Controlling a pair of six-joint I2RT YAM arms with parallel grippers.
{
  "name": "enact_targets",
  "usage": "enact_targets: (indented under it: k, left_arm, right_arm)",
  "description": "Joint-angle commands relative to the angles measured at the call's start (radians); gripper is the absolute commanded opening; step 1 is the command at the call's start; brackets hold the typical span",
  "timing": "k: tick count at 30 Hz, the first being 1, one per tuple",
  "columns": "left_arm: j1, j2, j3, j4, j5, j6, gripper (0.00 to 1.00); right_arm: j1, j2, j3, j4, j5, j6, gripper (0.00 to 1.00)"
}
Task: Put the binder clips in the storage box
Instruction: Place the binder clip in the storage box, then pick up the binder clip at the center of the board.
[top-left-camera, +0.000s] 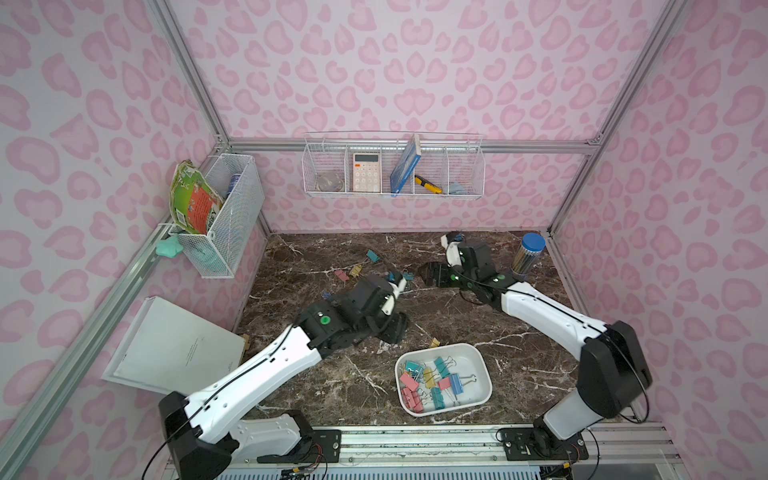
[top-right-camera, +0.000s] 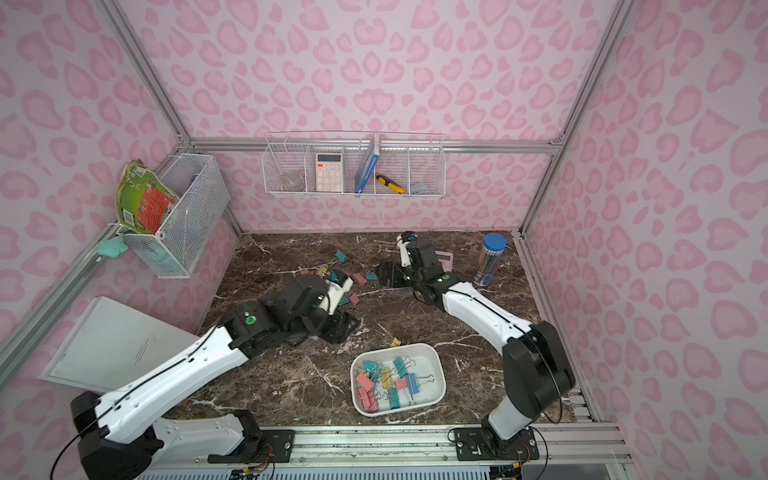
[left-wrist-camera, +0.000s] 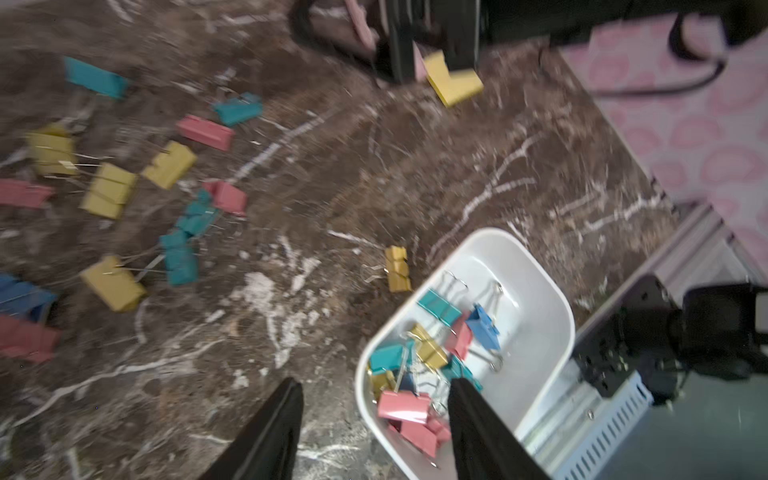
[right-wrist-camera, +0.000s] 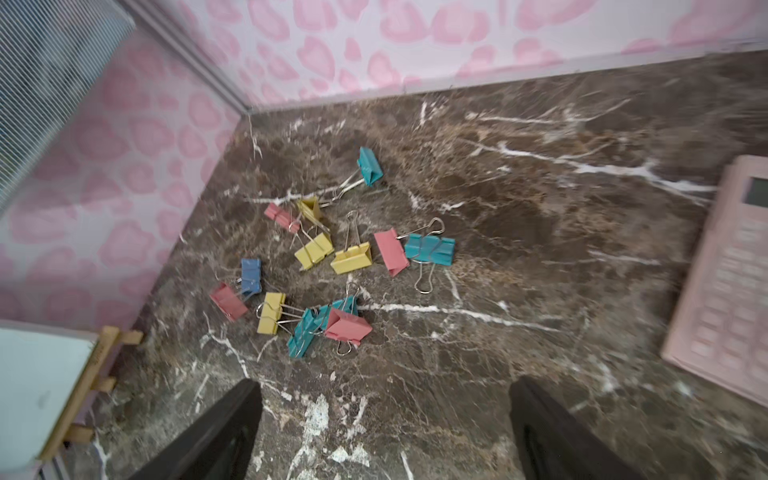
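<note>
The white storage box (top-left-camera: 478, 359) (top-right-camera: 434, 361) sits near the table's front, with several pastel binder clips (top-left-camera: 432, 380) lying in it. More binder clips (top-left-camera: 351, 272) (right-wrist-camera: 353, 257) (left-wrist-camera: 166, 166) lie scattered on the marble at mid-table, and one yellow clip (left-wrist-camera: 397, 268) rests just outside the box. My left gripper (top-left-camera: 395, 328) (left-wrist-camera: 376, 384) hovers just beyond the box's far-left corner, open, with nothing held between its fingers. My right gripper (top-left-camera: 432, 272) (right-wrist-camera: 386, 384) is wide open above bare marble, a little short of the loose clips.
A pink calculator (right-wrist-camera: 731, 282) lies to the right of the right gripper. A blue-capped tube of pens (top-left-camera: 528, 257) stands at the back right. A white board (top-left-camera: 174, 345) leans at the left. Wire baskets (top-left-camera: 224, 212) (top-left-camera: 392, 166) hang on the walls.
</note>
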Motion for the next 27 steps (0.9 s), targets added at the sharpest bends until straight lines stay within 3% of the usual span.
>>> enact_targets:
  k: [1,3,6,13,16,27]
  left_arm:
    - [0.162,-0.066,-0.023,-0.055,0.043,0.076,0.67]
    - [0.282,-0.068,-0.018,-0.084,0.068,0.092,0.80]
    - [0.368,-0.053,-0.048,-0.086,0.064,0.099,0.99]
    - [0.393,0.004,-0.070,-0.144,0.011,0.123,1.00]
    - [0.393,0.030,-0.047,-0.173,0.028,0.120,1.00]
    - [0.392,0.033,-0.052,-0.189,-0.015,0.128,1.00]
  right_arm:
    - [0.037,0.179,0.181,-0.155,0.138,-0.099,0.95]
    - [0.049,0.288,0.281,-0.173,0.194,-0.084,0.95]
    - [0.054,0.427,0.429,-0.231,0.254,-0.028,0.97]
    - [0.053,0.682,0.699,-0.354,0.252,0.045,0.99]
    - [0.055,0.739,0.757,-0.397,0.254,0.061,0.90]
    - [0.038,0.721,0.658,-0.301,0.207,0.097,0.58]
